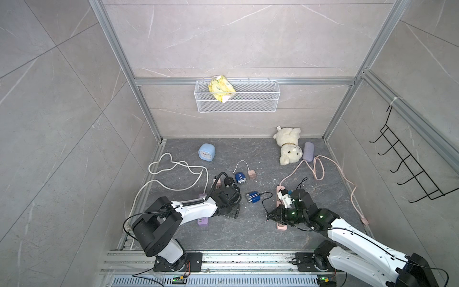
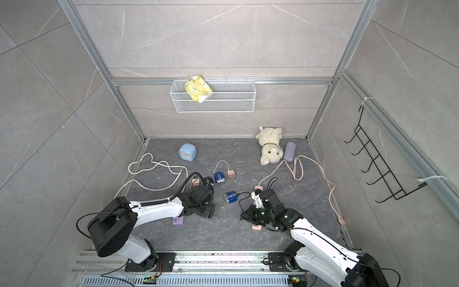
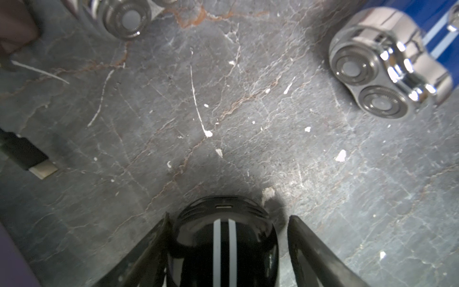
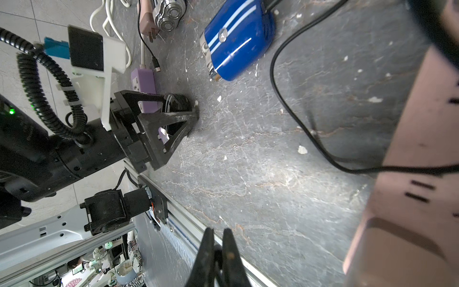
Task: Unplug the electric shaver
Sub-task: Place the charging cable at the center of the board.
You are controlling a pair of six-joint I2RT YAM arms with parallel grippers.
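A black electric shaver (image 3: 223,246) with two white stripes lies on the floor between the fingers of my left gripper (image 3: 227,218). That gripper is open: one finger is against the shaver, the other (image 3: 305,238) stands clear of it. The shaver's charging port (image 3: 223,206) is empty. A black cable's loose plug (image 3: 37,165) lies on the floor off to one side. In both top views the left gripper (image 1: 232,215) (image 2: 207,214) hides this shaver. My right gripper (image 4: 218,238) (image 1: 268,218) is shut with nothing seen in it, beside the pink power strip (image 1: 282,226).
A blue shaver (image 1: 253,197) has a black cable (image 4: 285,99) running to the pink strip. Another blue shaver (image 1: 240,178) lies beside the loose end of a white cable from a pink adapter (image 1: 252,174). Nearby are a purple power strip (image 1: 202,221), a blue clock (image 1: 206,152) and a plush toy (image 1: 289,146).
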